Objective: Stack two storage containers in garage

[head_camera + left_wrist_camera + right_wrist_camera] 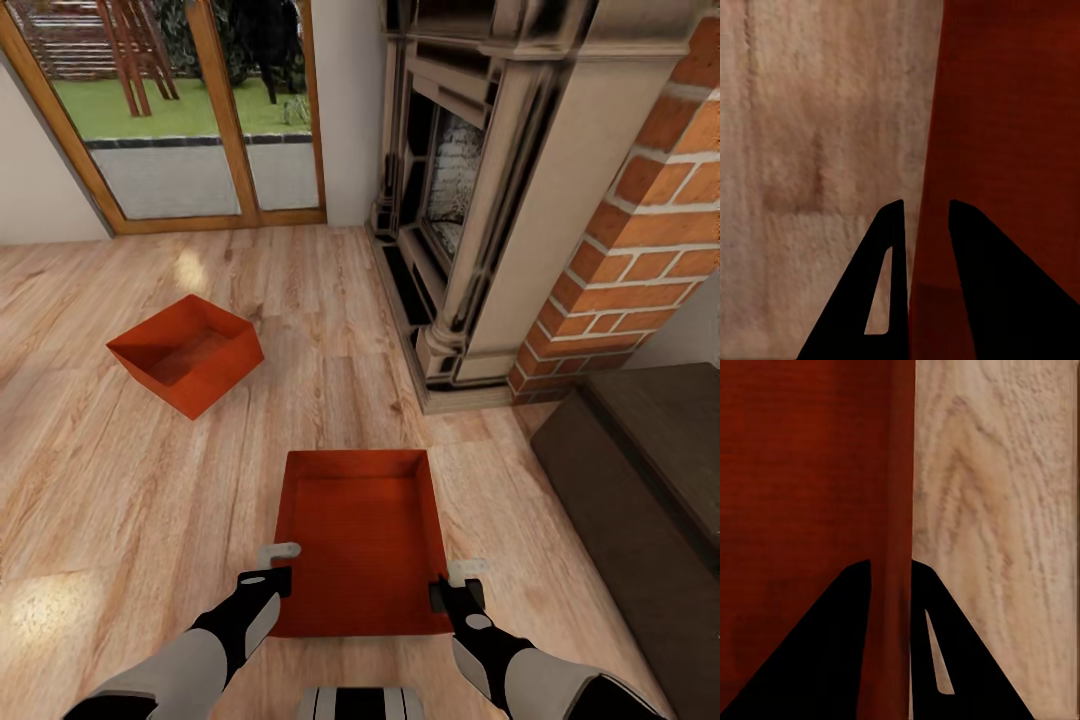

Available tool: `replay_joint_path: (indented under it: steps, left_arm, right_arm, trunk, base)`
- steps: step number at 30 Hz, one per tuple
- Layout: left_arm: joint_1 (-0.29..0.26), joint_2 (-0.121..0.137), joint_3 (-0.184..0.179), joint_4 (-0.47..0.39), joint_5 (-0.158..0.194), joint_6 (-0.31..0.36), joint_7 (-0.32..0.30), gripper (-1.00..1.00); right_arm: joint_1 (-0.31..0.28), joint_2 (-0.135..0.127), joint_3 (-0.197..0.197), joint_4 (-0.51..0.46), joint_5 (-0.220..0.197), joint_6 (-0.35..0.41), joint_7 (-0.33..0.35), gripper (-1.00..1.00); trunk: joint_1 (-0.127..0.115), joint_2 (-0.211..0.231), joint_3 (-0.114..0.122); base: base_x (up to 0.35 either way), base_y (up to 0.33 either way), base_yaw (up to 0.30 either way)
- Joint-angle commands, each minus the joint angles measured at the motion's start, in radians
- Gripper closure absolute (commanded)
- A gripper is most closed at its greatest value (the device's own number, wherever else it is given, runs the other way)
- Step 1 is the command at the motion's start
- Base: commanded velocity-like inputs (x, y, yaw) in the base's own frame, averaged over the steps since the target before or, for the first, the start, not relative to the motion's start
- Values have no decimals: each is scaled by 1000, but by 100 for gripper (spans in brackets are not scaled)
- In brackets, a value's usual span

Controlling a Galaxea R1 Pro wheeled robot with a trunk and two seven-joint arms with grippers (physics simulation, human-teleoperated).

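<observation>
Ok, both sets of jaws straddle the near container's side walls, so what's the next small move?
Probably close both, then lift. The left gripper has the near container's left wall between its jaws with a gap showing; the right gripper straddles the right wall more snugly. The container rests on the wood floor.

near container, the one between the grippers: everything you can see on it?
The near container is an orange-red, lidless rectangular box with thin straight walls and a finely ribbed bottom, empty, upright on the wood-plank floor. The left gripper straddles its left wall, the right gripper its right wall; each wrist view shows a wall between the fingers.
</observation>
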Motion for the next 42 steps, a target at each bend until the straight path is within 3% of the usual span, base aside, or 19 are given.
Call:
replay_joint_path:
  steps: [1,42]
  left_arm:
    - [0,1,5,-3,-9,6,8,100]
    - [0,2,5,-3,-11,6,7,100]
  right_arm:
    - [0,0,-7,3,-27,-8,-6,100]
    - [0,2,-8,3,-27,-9,-5,100]
  trunk:
    - [-4,7,3]
    - [-161,294,131]
  base:
    - [0,0,0]
    - [0,0,0]
